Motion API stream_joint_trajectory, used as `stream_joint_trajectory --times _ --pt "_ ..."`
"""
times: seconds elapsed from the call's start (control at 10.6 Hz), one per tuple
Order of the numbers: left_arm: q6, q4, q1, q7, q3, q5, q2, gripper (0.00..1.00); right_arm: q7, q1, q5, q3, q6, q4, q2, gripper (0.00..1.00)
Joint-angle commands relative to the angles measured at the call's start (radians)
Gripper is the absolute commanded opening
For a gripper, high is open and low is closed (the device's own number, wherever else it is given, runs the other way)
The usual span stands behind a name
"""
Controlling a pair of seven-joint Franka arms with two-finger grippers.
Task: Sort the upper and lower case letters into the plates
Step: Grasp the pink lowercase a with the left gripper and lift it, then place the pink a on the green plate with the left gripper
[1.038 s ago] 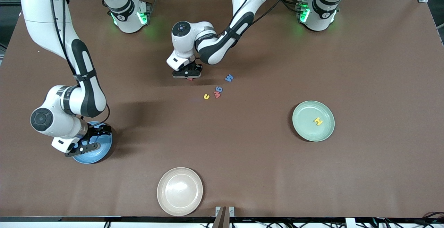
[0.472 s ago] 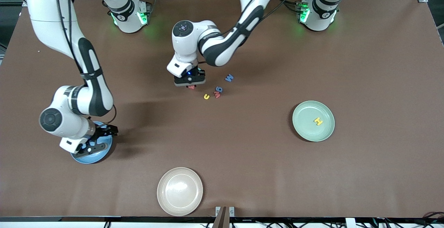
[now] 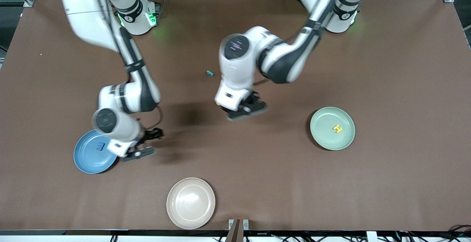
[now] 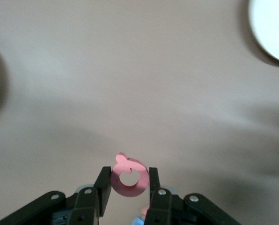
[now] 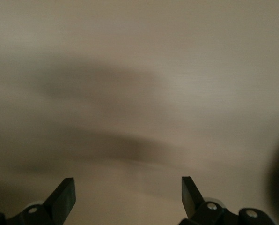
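Observation:
My left gripper [image 3: 245,112] hangs over the middle of the table, shut on a red ring-shaped letter with a small tail [image 4: 129,176]. Its two fingers press the letter's sides in the left wrist view. My right gripper [image 3: 146,144] is open with nothing between its fingers [image 5: 64,194], over bare table just beside the blue plate [image 3: 86,159]. A small blue letter [image 3: 100,146] lies in that plate. The pale green plate [image 3: 323,139] toward the left arm's end holds a yellow H [image 3: 337,128]. A teal letter [image 3: 210,73] lies on the table near the left arm's forearm.
A cream-beige plate [image 3: 190,203] sits near the table's front edge, nothing in it. It also shows as a pale plate [image 4: 270,28] in the left wrist view. The left arm's wrist and forearm cover the table patch under them.
The left gripper has lifted the red letter off the table and carried it toward the green plate. The right gripper has moved off the blue plate toward the table's middle, leaving a blue letter there.

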Motion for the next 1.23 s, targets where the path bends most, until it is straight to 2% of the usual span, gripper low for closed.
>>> stream_joint_trajectory --times 0.0,0.19,0.38,0.57,0.75,0.94,1.04,1.13 --pt "0.008 -0.224 0.204 0.198 -0.084 -0.024 -0.132 0.00 0.211 0.161 0.015 -0.009 -0.017 -0.014 -0.028 1.00" --pt "0.007 -0.342 0.337 0.382 -0.108 -0.011 -0.175 0.00 0.438 0.286 0.017 -0.007 -0.016 -0.004 -0.034 1.00" --pt "0.007 -0.395 0.421 0.485 -0.108 0.000 -0.191 0.00 0.725 0.437 0.017 -0.009 -0.013 0.004 -0.024 1.00" --pt "0.022 -0.439 0.475 0.531 -0.106 0.000 -0.179 0.00 0.873 0.463 0.041 0.011 -0.017 -0.002 -0.021 1.00" --pt "0.101 -0.494 0.543 0.612 -0.102 0.000 -0.165 0.00 0.890 0.469 0.081 0.020 -0.014 -0.049 -0.021 1.00" --pt "0.213 -0.568 0.554 0.636 -0.097 0.000 -0.157 0.00 0.922 0.478 0.102 0.020 0.015 -0.066 -0.018 1.00" --pt "0.226 -0.573 0.554 0.636 -0.096 0.000 -0.151 0.00 0.927 0.475 0.128 0.020 0.044 -0.068 -0.007 1.00" --pt "0.225 -0.573 0.552 0.639 -0.096 0.000 -0.148 0.16 0.927 0.470 0.170 0.020 0.056 -0.067 0.004 1.00"
